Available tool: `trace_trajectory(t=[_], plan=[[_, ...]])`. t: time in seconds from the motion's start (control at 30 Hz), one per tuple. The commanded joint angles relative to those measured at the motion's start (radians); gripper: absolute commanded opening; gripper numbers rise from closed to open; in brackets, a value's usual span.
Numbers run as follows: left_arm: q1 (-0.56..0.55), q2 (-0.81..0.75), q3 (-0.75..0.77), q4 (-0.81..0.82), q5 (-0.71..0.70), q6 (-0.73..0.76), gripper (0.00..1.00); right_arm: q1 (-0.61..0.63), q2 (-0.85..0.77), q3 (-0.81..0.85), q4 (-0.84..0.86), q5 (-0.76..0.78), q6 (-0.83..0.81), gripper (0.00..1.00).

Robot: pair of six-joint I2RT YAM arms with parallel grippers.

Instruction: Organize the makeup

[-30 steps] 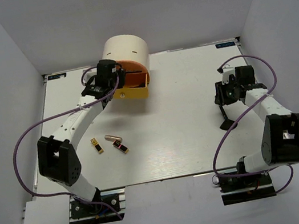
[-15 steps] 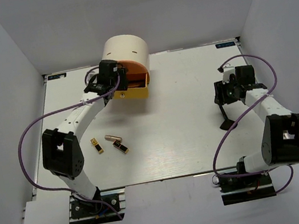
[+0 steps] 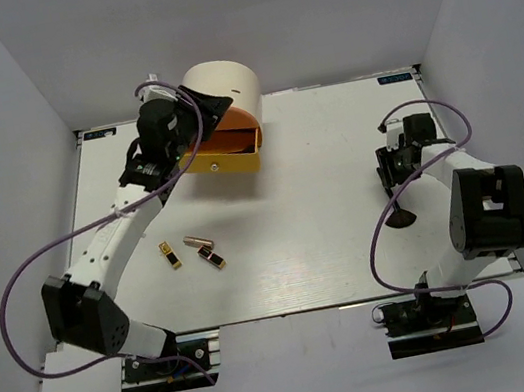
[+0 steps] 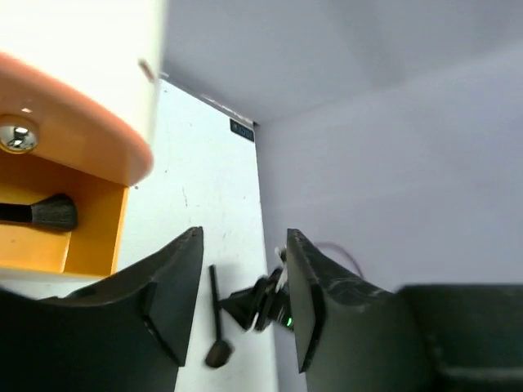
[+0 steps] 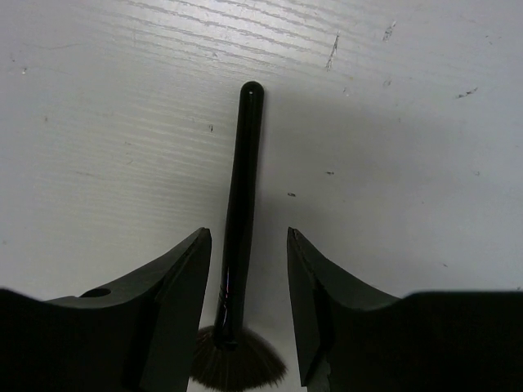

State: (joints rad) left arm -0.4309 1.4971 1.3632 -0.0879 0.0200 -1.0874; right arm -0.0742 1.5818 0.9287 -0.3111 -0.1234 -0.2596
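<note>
Left arm (image 3: 112, 238): swinging away from the orange drawer (image 3: 226, 164), its elbow dropping toward the lower left of the frame.
Left gripper (image 4: 243, 235): lifting off the drawer front and rising beside the cream box (image 3: 222, 81) at top centre, its jaws parting with nothing between them.
Right arm (image 3: 485, 207): folding inward, its elbow block sliding up the right side of the frame.

Place: robot lab cell.
Signs: grey walls (image 3: 10, 88) boxing white desk (image 3: 323, 195); left arm (image 3: 113, 243), right arm (image 3: 487, 207) bolted at 6 o'clock.
</note>
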Motion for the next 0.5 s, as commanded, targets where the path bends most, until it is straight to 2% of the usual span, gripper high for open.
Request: trace_trajectory(t=[0.0,0.03,0.27,0.47], plan=[[0.003,-0.136,-0.022,-0.05,0.094,0.302,0.56,0.005,0.04,0.042,-0.025,0.013,-0.018,0.48],[0.003,-0.162,-0.062,-0.103,0.056,0.326,0.58,0.007,0.046,0.039,-0.023,0.01,-0.021,0.47],[0.003,-0.471,-0.347,-0.206,-0.13,0.317,0.65,0.024,0.093,0.003,-0.003,0.041,-0.039,0.38],[0.003,-0.63,-0.473,-0.3,-0.225,0.279,0.67,0.04,0.109,-0.016,0.018,0.062,-0.072,0.13]])
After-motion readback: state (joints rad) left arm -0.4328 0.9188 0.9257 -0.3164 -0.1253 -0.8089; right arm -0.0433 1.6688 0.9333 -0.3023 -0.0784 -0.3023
